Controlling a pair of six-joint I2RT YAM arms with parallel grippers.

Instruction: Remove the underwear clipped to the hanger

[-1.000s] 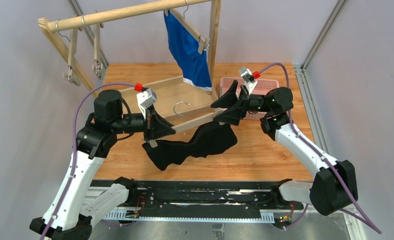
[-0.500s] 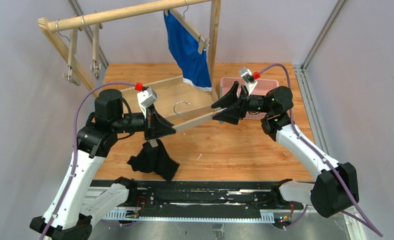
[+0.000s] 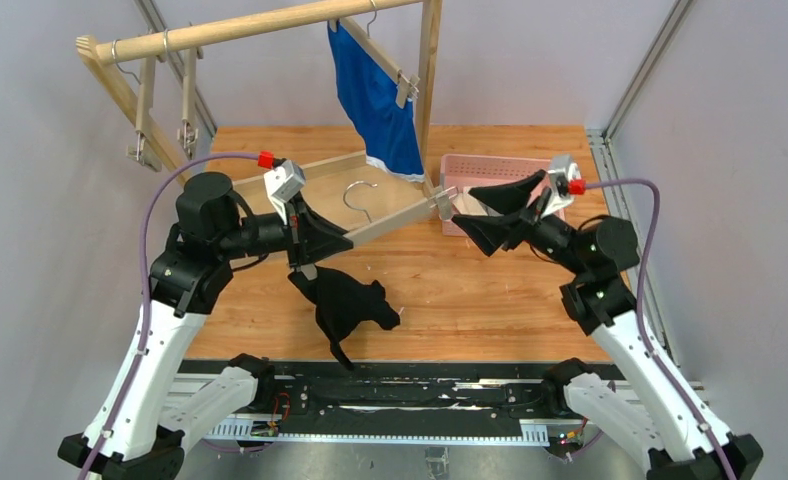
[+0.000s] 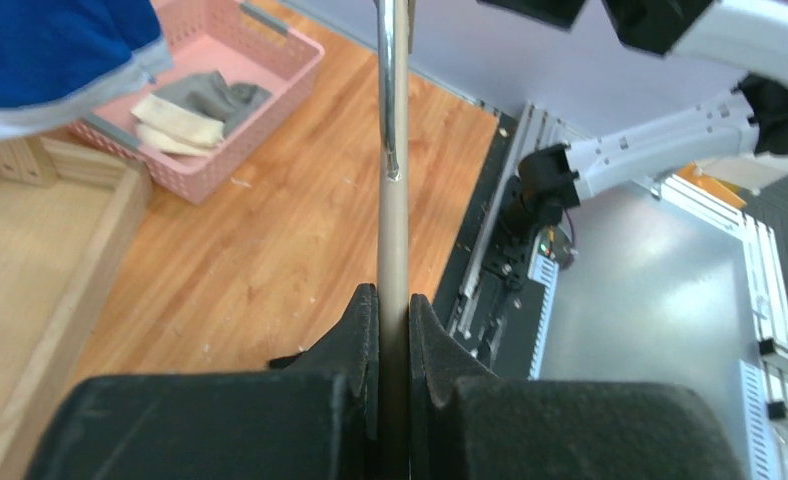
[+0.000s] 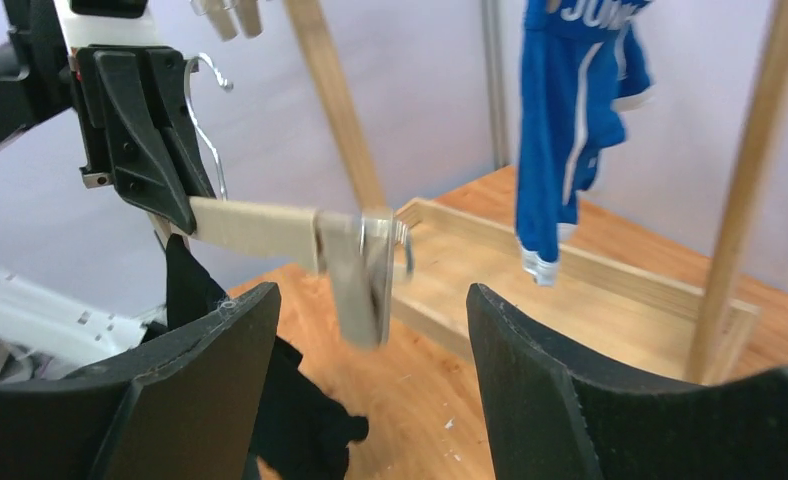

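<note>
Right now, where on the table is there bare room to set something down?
The widest bare wood of the table lies between the hanging black briefs and the right arm, in front of the pink basket. The back is crowded: wooden tray, basket, hanger held above.

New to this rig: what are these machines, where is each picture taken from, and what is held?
Two robot arms share a wooden table. One picture looks down from above and behind them; the other two come from cameras on their wrists. The left gripper is shut on a wooden hanger, with black briefs dangling from that end. The right gripper is open, near the hanger's free clip. Blue briefs hang on the rack; grey briefs lie in the pink basket.
</note>
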